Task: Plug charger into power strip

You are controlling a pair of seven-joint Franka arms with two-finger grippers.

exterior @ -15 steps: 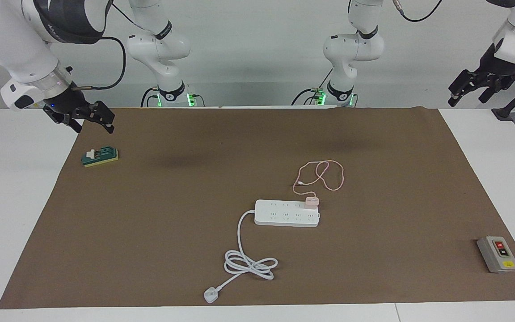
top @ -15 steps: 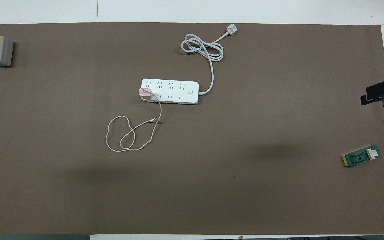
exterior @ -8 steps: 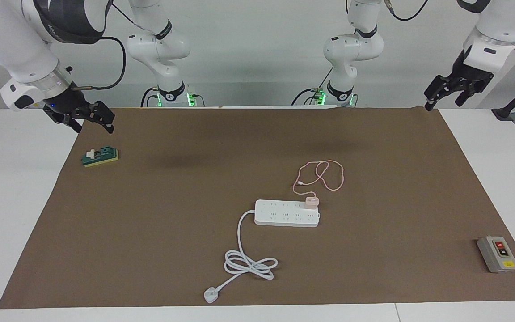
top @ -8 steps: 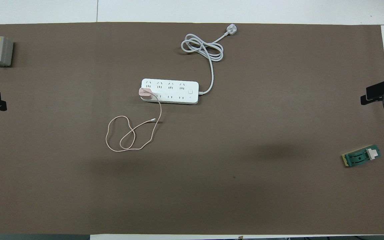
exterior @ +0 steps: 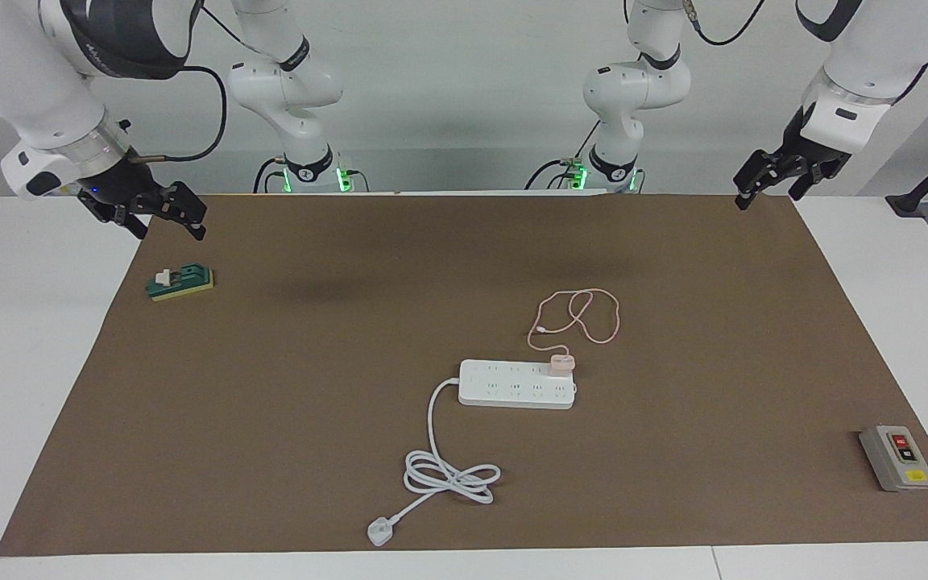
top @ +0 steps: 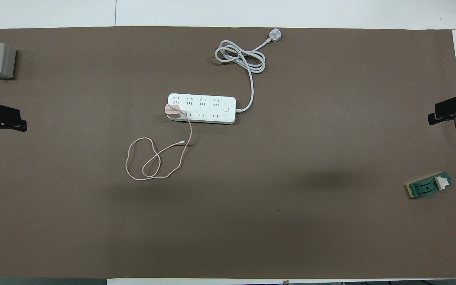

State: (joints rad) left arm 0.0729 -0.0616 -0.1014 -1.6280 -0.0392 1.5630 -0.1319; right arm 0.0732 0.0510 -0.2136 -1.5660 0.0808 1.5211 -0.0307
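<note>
Left hand (exterior: 770,181) moved in over mat (exterior: 351,338) corner, open, empty; right hand (exterior: 159,213) open, empty, mat edge.

The left gripper (exterior: 770,181) has swung in from off the table's end; it now hangs open over the brown mat's (exterior: 673,242) edge, empty.

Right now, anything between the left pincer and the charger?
Nothing: only bare brown mat lies between the left pincer and the charger on the power strip, clearest in the overhead view.
</note>
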